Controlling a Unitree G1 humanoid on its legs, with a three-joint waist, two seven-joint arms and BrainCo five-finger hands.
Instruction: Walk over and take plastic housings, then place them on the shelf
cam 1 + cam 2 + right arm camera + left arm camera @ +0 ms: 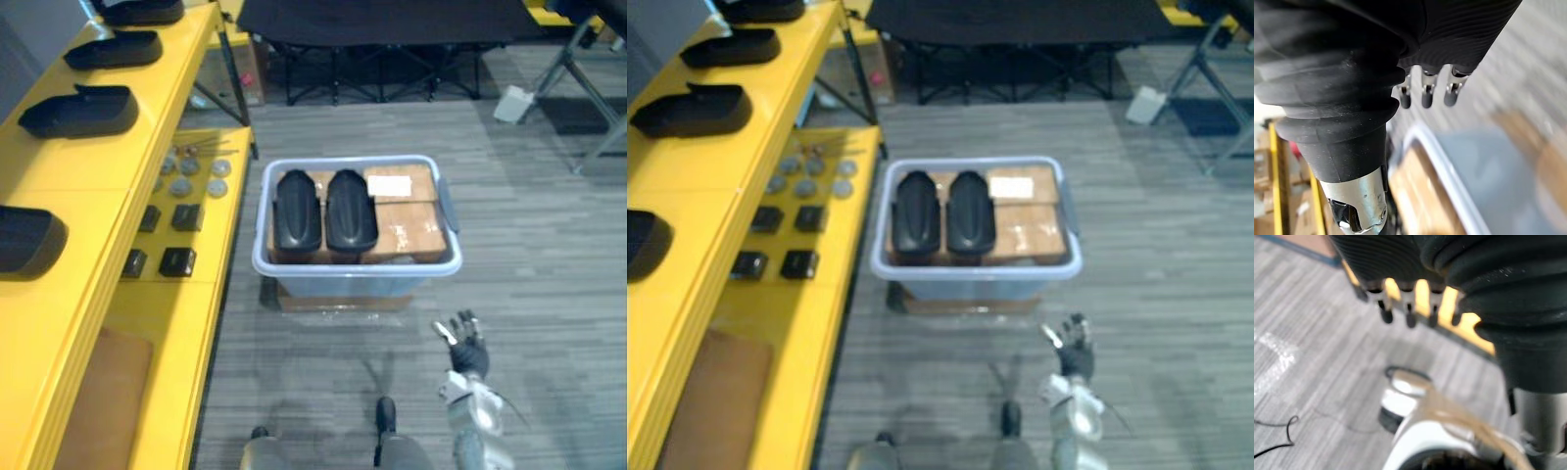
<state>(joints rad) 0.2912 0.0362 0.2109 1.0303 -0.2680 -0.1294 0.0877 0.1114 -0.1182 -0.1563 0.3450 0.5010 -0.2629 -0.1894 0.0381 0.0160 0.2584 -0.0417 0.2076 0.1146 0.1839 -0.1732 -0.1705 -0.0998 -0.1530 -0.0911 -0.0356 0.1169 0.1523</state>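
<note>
Left eye view: two housings (297,211) are lying side by side on cardboard (407,227) in the bin (358,267), long axes running away from the robot. More are sitting on the shelf (98,186). The right hand (463,345) is hovering short of the bin, fingers spread, empty.

Right eye view: likely the reaching step; next, clear the near rim and close across a housing's narrow width.

Left wrist view: the left hand (1400,264) is hanging over floor (1312,347), fingers straight, empty.

Right wrist view: fingers (1426,95) are pointing toward the bin.
</note>
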